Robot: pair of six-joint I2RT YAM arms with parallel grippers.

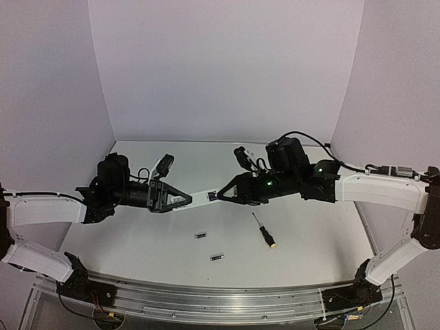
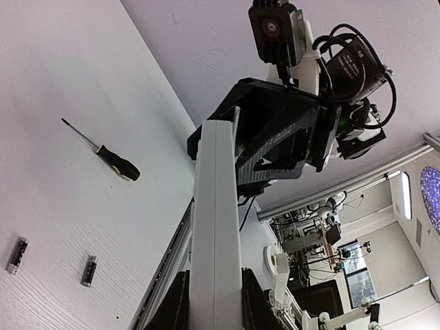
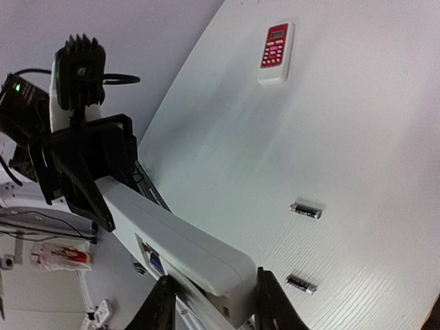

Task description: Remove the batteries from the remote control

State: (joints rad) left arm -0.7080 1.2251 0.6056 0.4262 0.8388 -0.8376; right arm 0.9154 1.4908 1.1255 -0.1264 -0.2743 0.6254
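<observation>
A long white remote control (image 1: pixel 200 200) hangs above the table, held at both ends. My left gripper (image 1: pixel 183 201) is shut on its left end, and the fingers (image 2: pixel 180 302) clamp the body (image 2: pixel 216 227) in the left wrist view. My right gripper (image 1: pixel 223 195) is shut on its right end (image 3: pixel 179 240), with fingers (image 3: pixel 271 302) on either side. Two batteries, small dark cylinders with pale ends, lie loose on the table, one (image 1: pixel 200 236) behind the other (image 1: pixel 216 258). They also show in the left wrist view (image 2: pixel 17 256) (image 2: pixel 89 270) and the right wrist view (image 3: pixel 306 210) (image 3: pixel 301 283).
A black-and-yellow-handled screwdriver (image 1: pixel 263 230) lies on the table to the right of the batteries; it also shows in the left wrist view (image 2: pixel 113 159). A second small white remote with red buttons (image 3: pixel 276 51) lies further off on the table. The table's front rail (image 1: pixel 206 295) runs below.
</observation>
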